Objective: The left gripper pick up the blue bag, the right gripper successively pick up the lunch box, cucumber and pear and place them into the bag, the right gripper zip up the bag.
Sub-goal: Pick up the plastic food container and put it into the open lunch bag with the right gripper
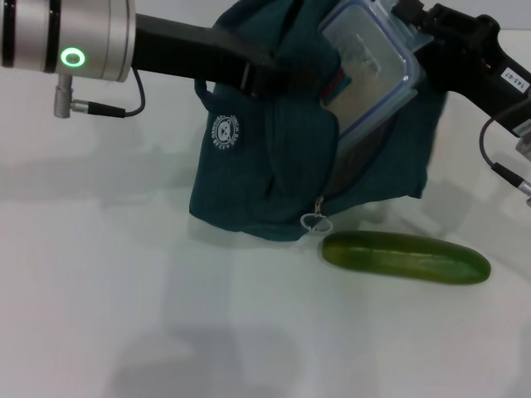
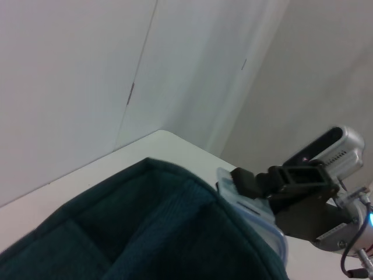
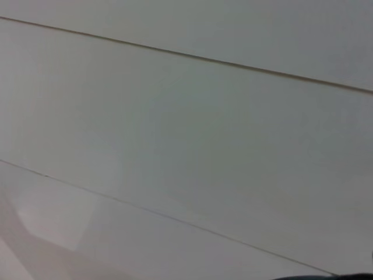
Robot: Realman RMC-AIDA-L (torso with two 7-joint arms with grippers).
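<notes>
1. At 10 o'clock of the head view: silver arm with a green ring light (image 1: pixel 73 58), stretched toward 3 o'clock, with a thin black cable hanging under it.
2. At the end of that arm: black two-fingered left gripper (image 1: pixel 259 73), pressed together on the top fabric of the bag and pinching it beside a handle strap. Fingertips partly buried in the cloth.
3. In the centre: the blue bag (image 1: pixel 274 166), large, of dark teal fabric, held up by its top. Lower edge down at the white table (image 1: pixel 166 315); touching or just above, cannot tell. Small white round logo (image 1: pixel 226 133) at 9 o'clock on the bag's front. Clear ring-pull of the zipper (image 1: pixel 315 222) hanging at 6 o'clock.
4. At 1 o'clock of the bag: the lunch box (image 1: pixel 369 66), clear rectangular plastic with rounded corners and a blue-rimmed lid. Tilted, lower end sunk into the bag's mouth, upper end still outside. Seen also from the left wrist as a pale edge (image 2: pixel 256 213) behind the teal cloth.
5. At 1 o'clock of the box: black right gripper (image 1: pixel 412 21), clamped on the box's upper corner; the same grip visible from the left wrist (image 2: pixel 240 182).
6. At 5 o'clock of the bag: the cucumber (image 1: pixel 404 257), thick, dark green, blunt-ended, lying flat on the table. Near end just beside the ring-pull, apart from the bag.
7. From the right wrist: only pale flat panels with thin seams.
</notes>
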